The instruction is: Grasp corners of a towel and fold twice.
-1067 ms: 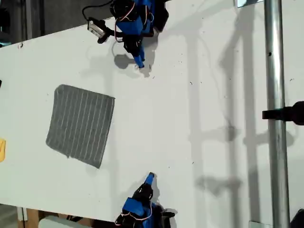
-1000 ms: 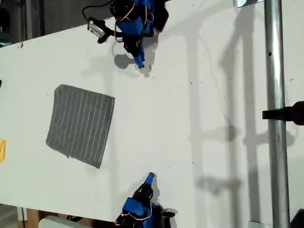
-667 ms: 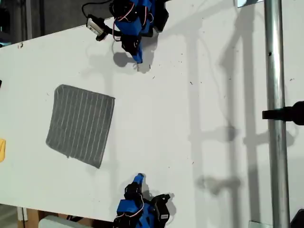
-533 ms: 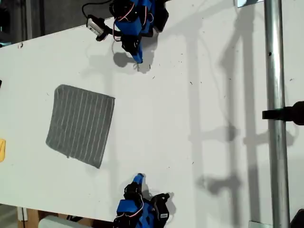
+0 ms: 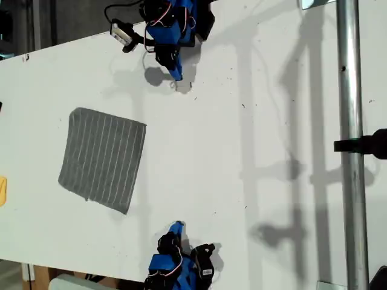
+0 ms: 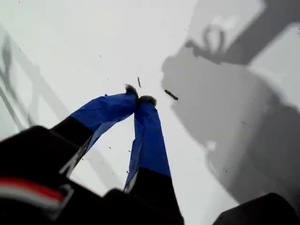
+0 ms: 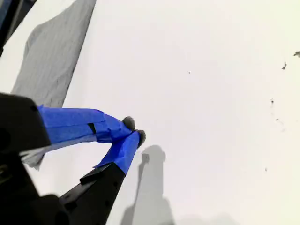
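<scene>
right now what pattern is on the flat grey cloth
Fine pale parallel stripes on the dark grey towel, clearest in the exterior view.

my first gripper point(image 6: 139, 99) closed, my second gripper point(image 7: 133, 130) closed (empty)

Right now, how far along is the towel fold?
Nothing done: the towel lies flat and unfolded on the table. Nothing in hand: my first gripper and my second gripper are both shut, empty, off the cloth. Left: grasp the corners, both folds.
</scene>
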